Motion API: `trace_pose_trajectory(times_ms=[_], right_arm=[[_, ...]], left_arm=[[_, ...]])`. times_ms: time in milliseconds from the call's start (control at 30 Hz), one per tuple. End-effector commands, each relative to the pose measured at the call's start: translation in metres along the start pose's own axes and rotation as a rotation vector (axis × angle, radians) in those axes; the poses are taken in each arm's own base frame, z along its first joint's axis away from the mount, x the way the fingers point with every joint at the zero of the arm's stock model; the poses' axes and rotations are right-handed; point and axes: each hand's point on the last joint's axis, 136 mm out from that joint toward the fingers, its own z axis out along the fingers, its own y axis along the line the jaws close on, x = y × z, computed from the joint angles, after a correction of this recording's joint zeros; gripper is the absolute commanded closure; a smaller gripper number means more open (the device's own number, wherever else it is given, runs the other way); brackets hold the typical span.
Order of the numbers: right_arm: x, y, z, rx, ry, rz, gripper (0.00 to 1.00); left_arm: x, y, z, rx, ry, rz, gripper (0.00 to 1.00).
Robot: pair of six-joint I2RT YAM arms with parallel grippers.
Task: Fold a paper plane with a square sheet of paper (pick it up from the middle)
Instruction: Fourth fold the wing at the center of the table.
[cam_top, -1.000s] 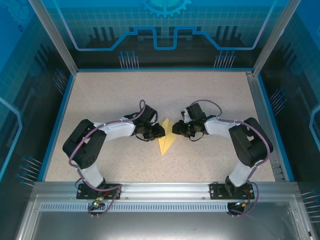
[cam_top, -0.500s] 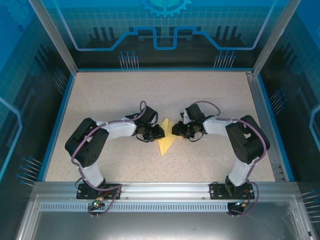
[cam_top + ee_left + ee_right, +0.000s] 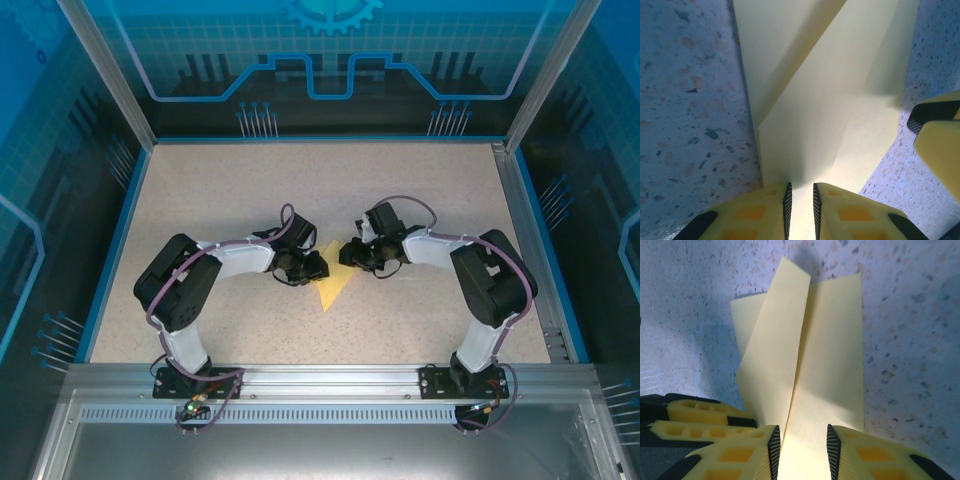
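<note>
The paper plane (image 3: 333, 285) lies pale yellow on the speckled table (image 3: 220, 190), tapering to a sharp point on the near side of both grippers. From above, the left gripper (image 3: 318, 266) and the right gripper (image 3: 345, 256) close in on its wide end from opposite sides, tips nearly meeting.

Over to the left wrist: smooth matte paper (image 3: 825, 100) fans out straight ahead of the gripper (image 3: 800, 200), layered, with crisp diagonal creases. The blocky yellow fingers (image 3: 755, 212), edged in ribbed black pad, leave only a slit, and the paper runs right into it, but this one is still part open over the plane. Off to its right sits a yellow finger of the other gripper (image 3: 940, 145).

Now the right wrist: two long flaps (image 3: 830, 365) reach ahead of the gripper (image 3: 802, 445), the left one lifted along a centre ridge. Its fingers (image 3: 740, 457) sit wider apart with paper between them; whether they grip it, I cannot tell. The left gripper (image 3: 700, 422) shows low on its left.
</note>
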Motion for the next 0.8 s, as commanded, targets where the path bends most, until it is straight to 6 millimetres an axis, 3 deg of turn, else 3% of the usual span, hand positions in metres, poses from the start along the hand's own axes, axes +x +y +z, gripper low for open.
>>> trace_pose_trajectory(times_ms=[0,333,767], right_arm=[[-0.006,-0.007,-0.01,0.054,-0.017,-0.014,0.66],[0.003,-0.016,0.005,0.058,0.028,0.003,0.66],[0.018,-0.004,0.022,0.04,0.075,-0.014,0.66]], left_arm=[[0.004,0.005,0.002,-0.019,0.001,0.016,0.78],[0.006,0.008,0.003,-0.024,0.002,0.015,0.78],[0.004,0.006,0.004,-0.018,0.002,0.017,0.78]])
